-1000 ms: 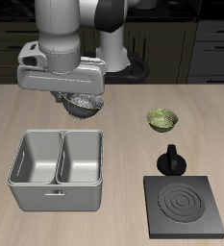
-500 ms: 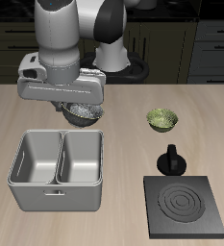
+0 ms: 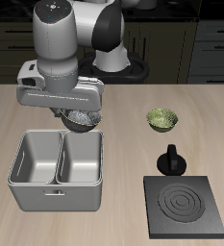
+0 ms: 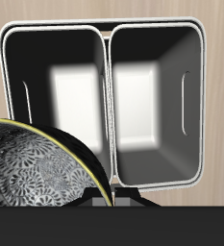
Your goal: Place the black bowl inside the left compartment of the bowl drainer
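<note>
Lowered toward the bowl drainer (image 3: 58, 170), end effector (image 3: 78, 119) grips the black bowl (image 3: 81, 120).

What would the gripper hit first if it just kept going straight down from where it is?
Probably the bowl drainer. The gripper, holding the black bowl, hangs above its back rim, near the middle wall; depth is unclear, so it might land in a well instead.

I saw a light wood table (image 3: 123, 101) w/ four things resting on it: grey bowl drainer (image 3: 58, 197), green bowl (image 3: 161, 119), black stove plate (image 3: 184, 205), small black knobbed item (image 3: 170, 159) just behind plate.
</note>
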Controlling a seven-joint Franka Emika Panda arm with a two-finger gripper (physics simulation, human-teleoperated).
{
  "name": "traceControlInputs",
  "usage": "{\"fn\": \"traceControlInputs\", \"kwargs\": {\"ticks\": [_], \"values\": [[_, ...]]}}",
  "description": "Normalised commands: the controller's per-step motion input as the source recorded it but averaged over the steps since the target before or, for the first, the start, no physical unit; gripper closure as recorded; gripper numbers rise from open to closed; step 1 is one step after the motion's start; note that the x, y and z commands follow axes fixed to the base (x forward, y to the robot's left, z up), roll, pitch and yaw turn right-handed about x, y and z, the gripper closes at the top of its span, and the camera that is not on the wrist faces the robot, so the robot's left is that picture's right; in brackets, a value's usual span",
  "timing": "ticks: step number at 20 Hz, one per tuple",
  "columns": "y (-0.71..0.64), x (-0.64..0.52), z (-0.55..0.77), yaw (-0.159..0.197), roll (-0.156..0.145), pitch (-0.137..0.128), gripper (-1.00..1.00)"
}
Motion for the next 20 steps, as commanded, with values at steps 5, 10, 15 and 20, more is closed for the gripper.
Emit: {"fn": "traceControlInputs", "kwargs": {"ticks": [5,10,15,20], "values": [[0.04,0.01,-0.05,0.005,0.006,0.006,1.0],[0.08,0.03,-0.07,-0.01,0.026,0.015,1.0],[0.12,0.0,-0.12,0.004,0.019,0.016,1.0],[0.07,0.04,-0.09,0.005,0.006,0.012,1.0]]}}
